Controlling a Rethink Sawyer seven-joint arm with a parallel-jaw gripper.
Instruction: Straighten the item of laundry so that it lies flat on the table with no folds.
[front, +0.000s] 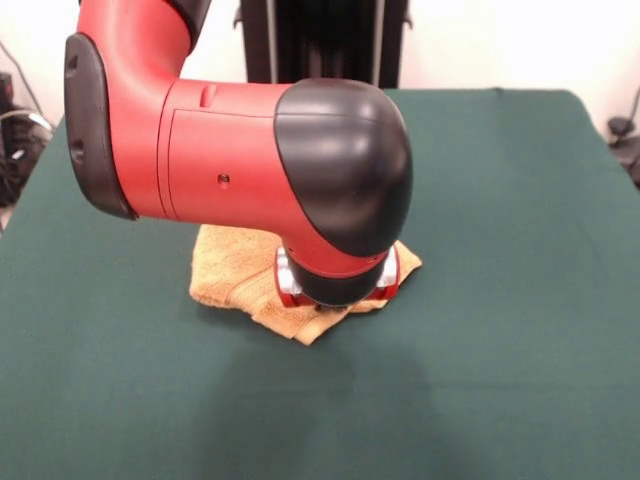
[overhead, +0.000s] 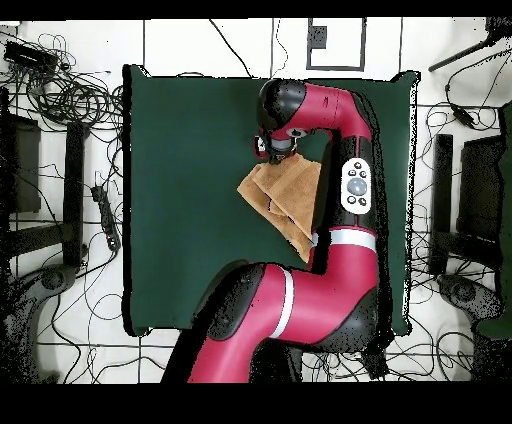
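Note:
The orange-tan towel (front: 235, 268) lies bunched near the middle of the dark green table (front: 500, 320), with folded layers and a pointed corner toward the front edge. From overhead the towel (overhead: 287, 188) shows overlapping folds, and part of it is hidden under the red arm. The gripper (overhead: 270, 149) hangs under the arm's black-capped wrist, right over the towel's edge. In the front view the wrist (front: 340, 200) covers the gripper, so its state and any hold on the cloth are hidden.
The bulky red arm (overhead: 345, 190) crosses over one side of the table (overhead: 180, 200). Cables and stands (overhead: 70, 190) crowd the floor around the table. A black post (front: 320, 40) stands behind the far edge.

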